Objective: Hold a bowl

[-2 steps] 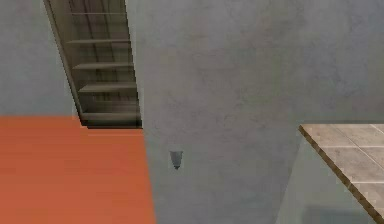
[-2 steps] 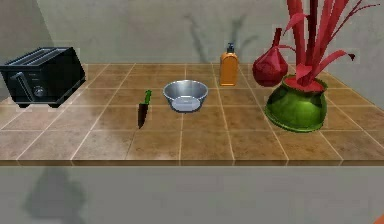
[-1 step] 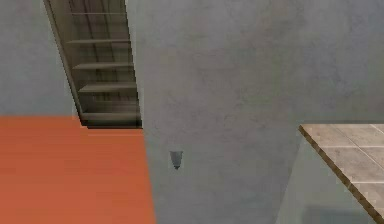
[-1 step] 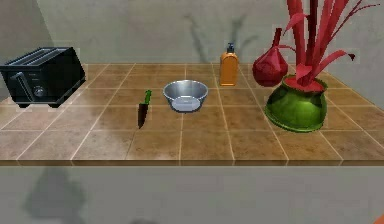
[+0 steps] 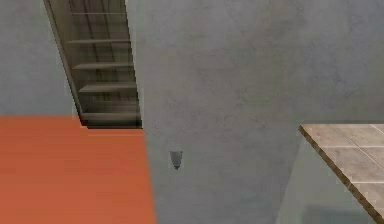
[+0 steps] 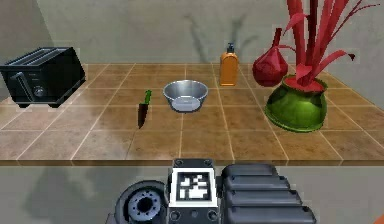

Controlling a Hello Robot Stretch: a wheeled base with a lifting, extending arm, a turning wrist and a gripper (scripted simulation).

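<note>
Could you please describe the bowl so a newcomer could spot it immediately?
In the arm side view, on the tiled countertop, look midway between the black toaster at the view's left and the green plant pot at its right. The bowl sits there, a dark knife left of it and an orange bottle behind to the right; it alone is round, silvery metal.

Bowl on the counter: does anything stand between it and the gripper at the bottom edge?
Nothing visible does. Bare tiles of the counter lie between the bowl and the gripper in the arm side view. The knife lies apart to the bowl's left, and the orange bottle stands behind it to the right.
</note>
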